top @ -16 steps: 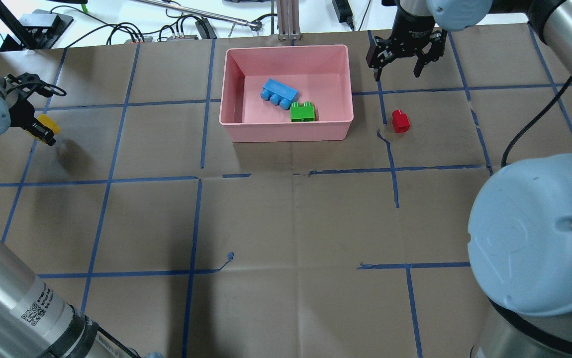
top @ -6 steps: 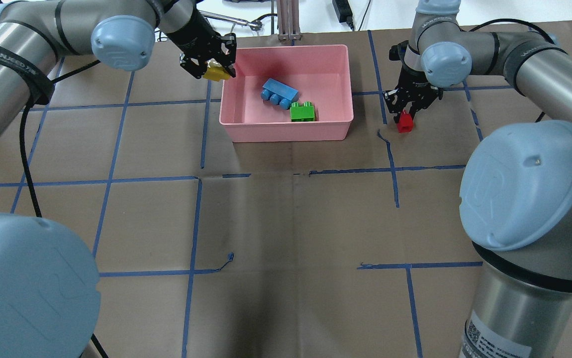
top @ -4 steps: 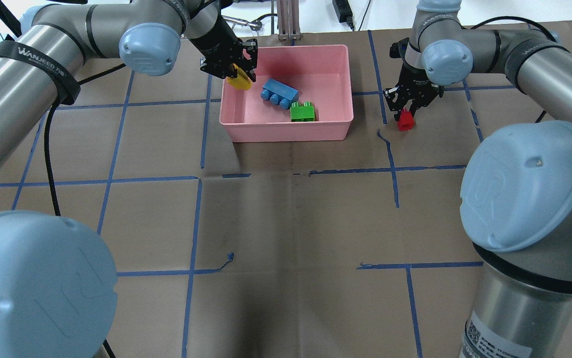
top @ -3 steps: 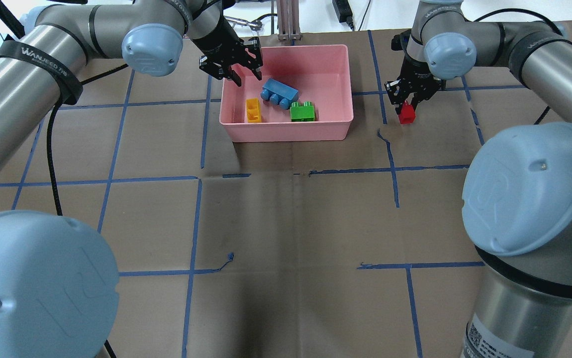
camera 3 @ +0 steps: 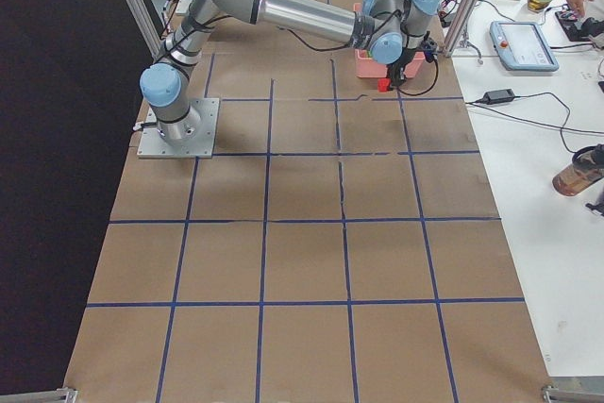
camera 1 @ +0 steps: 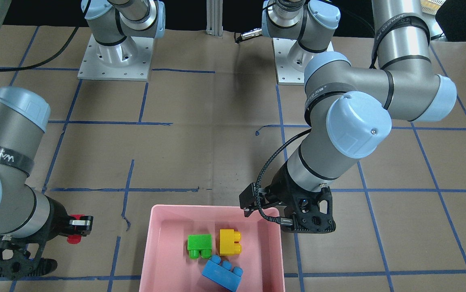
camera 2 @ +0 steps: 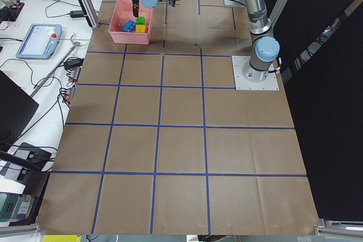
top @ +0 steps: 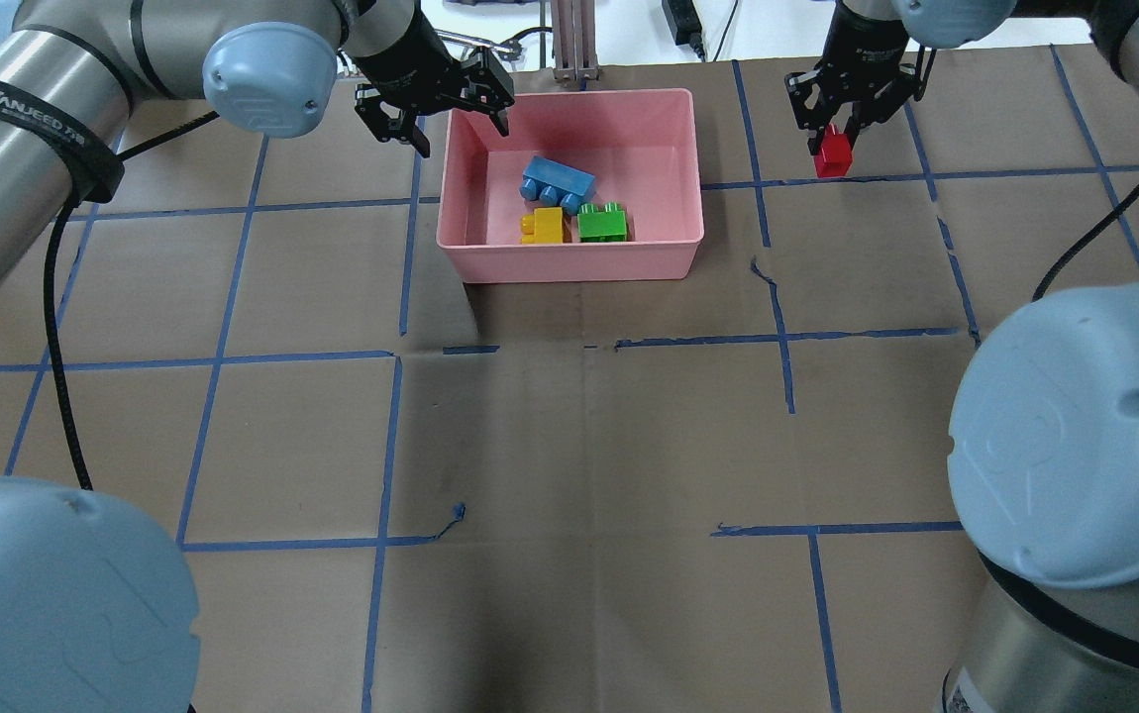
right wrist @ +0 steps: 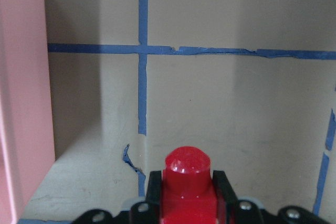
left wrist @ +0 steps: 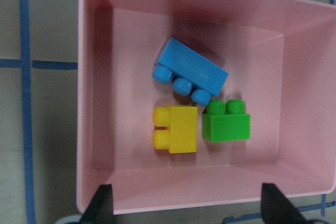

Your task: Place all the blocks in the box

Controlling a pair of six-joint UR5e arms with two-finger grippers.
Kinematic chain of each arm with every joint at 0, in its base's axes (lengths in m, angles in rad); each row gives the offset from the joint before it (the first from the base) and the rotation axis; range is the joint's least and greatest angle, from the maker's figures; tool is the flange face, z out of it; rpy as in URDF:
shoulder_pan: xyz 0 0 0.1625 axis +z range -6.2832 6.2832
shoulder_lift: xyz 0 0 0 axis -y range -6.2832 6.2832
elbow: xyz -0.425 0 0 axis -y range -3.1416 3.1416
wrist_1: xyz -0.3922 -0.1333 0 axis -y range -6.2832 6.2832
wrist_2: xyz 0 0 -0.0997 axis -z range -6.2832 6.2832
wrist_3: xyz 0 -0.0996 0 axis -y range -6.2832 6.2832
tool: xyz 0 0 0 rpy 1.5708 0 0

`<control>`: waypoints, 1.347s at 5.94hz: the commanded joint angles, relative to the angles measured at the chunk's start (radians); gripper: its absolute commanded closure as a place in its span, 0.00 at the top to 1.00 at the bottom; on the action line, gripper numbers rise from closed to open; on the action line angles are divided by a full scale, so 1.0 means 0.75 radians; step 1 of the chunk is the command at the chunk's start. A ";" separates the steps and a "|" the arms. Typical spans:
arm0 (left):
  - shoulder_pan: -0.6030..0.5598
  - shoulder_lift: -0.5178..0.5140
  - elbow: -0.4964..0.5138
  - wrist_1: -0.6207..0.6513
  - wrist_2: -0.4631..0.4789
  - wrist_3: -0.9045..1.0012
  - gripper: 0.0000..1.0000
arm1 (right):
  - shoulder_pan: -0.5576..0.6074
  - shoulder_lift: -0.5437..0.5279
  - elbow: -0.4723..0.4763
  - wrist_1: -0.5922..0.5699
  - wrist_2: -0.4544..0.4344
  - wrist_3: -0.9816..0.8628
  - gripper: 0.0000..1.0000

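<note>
The pink box (top: 569,263) holds the blue brick (top: 557,184), the green brick (top: 602,222) and the yellow brick (top: 543,225). The left wrist view shows the blue (left wrist: 190,73), yellow (left wrist: 176,129) and green (left wrist: 227,124) bricks lying close together on the box floor. My left gripper (top: 464,139) is open and empty above the box's far left corner. My right gripper (top: 835,147) is shut on the red brick (top: 835,158) and holds it above the table, right of the box. The red brick's stud (right wrist: 188,167) shows between the fingers.
Brown paper with blue tape lines covers the table (top: 569,446). Cables and a metal post (top: 574,40) lie beyond the far edge behind the box. The box wall (right wrist: 23,103) is at the left of the right wrist view.
My left gripper carried the yellow brick over the box, opened and dropped it in, then rose. My right gripper closed on the red brick and lifted it.
</note>
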 commanded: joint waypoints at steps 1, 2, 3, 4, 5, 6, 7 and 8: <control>0.014 0.147 -0.010 -0.210 0.140 0.010 0.99 | 0.144 -0.011 -0.077 0.040 0.053 0.268 0.25; 0.018 0.225 -0.012 -0.312 0.220 0.012 0.99 | 0.222 0.005 -0.079 0.026 0.138 0.421 0.25; 0.025 0.277 -0.014 -0.352 0.225 0.014 0.99 | 0.283 0.052 -0.079 -0.003 0.147 0.524 0.25; 0.019 0.293 -0.016 -0.356 0.259 0.014 0.99 | 0.328 0.111 -0.079 -0.076 0.149 0.586 0.26; 0.025 0.364 -0.020 -0.409 0.266 0.028 0.99 | 0.343 0.152 -0.071 -0.156 0.145 0.609 0.58; 0.100 0.450 -0.034 -0.545 0.262 0.164 0.99 | 0.341 0.154 -0.071 -0.161 0.143 0.603 0.99; 0.139 0.518 -0.097 -0.585 0.251 0.228 0.99 | 0.337 0.144 -0.073 -0.159 0.127 0.589 0.99; 0.147 0.573 -0.165 -0.577 0.247 0.231 0.99 | 0.315 0.128 -0.077 -0.140 0.121 0.564 0.99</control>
